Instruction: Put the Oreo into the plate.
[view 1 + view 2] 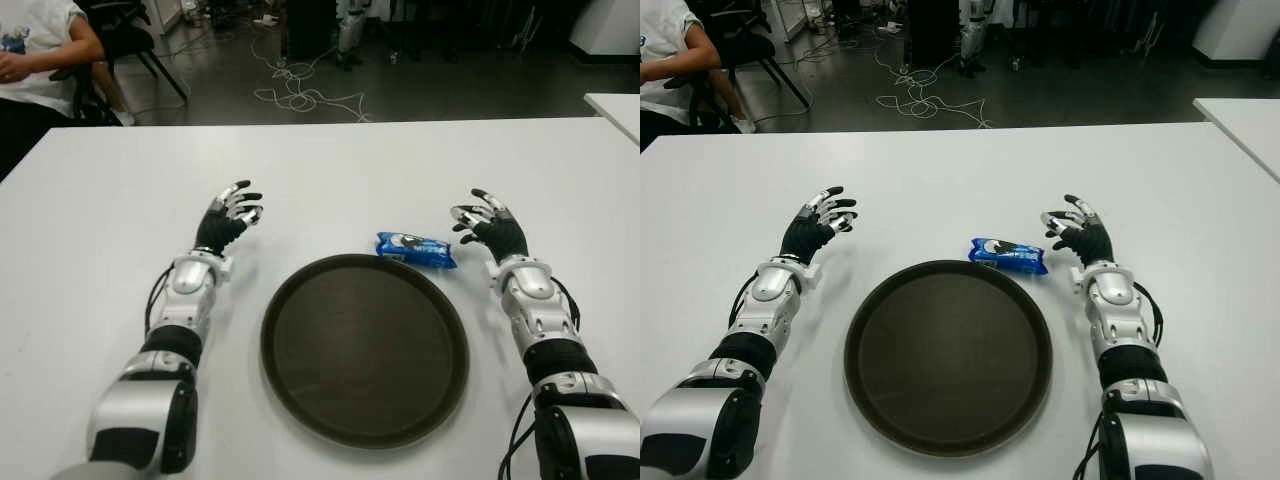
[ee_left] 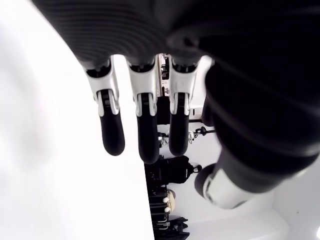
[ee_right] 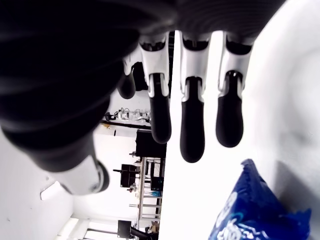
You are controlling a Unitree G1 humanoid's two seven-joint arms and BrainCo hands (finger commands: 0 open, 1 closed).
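Left eye view: nothing done yet. The Oreo point(image 1: 416, 249) lies on the table point(image 1: 100, 220) just above the plate's point(image 1: 290, 300) upper-right rim; right hand point(image 1: 488, 228) beside it, left hand point(image 1: 228, 217) centre-left, fingers spread, empty.

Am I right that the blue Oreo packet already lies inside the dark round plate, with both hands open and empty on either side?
Not quite. The Oreo packet lies on the white table, just beyond the plate's far rim, toward the right hand; both eye views show the plate holding nothing. The rest stands: the left hand and right hand are open and empty.
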